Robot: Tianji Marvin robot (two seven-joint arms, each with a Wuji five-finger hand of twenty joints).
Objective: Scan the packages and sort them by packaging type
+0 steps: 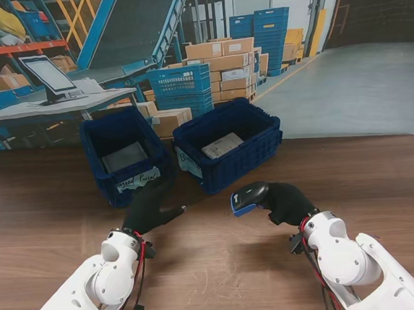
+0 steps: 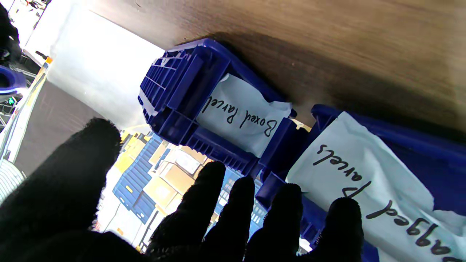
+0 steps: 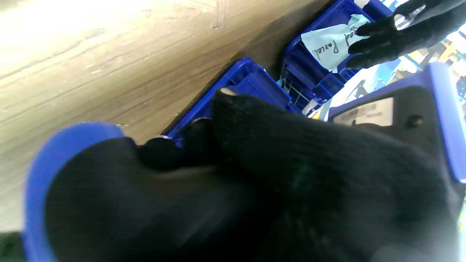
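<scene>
Fingers spread and holding nothing, the left hand hovers palm-down over the table, just short of the bagged-parcel bin. Beside it, the right hand grips a blue scanner, facing the boxed-parcel bin.

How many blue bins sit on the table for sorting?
2. The left bin, labelled for bagged parcels, stands just beyond the left robot hand. The right bin, labelled boxed parcels, stands beside it. Each holds one package; more may be hidden.
</scene>
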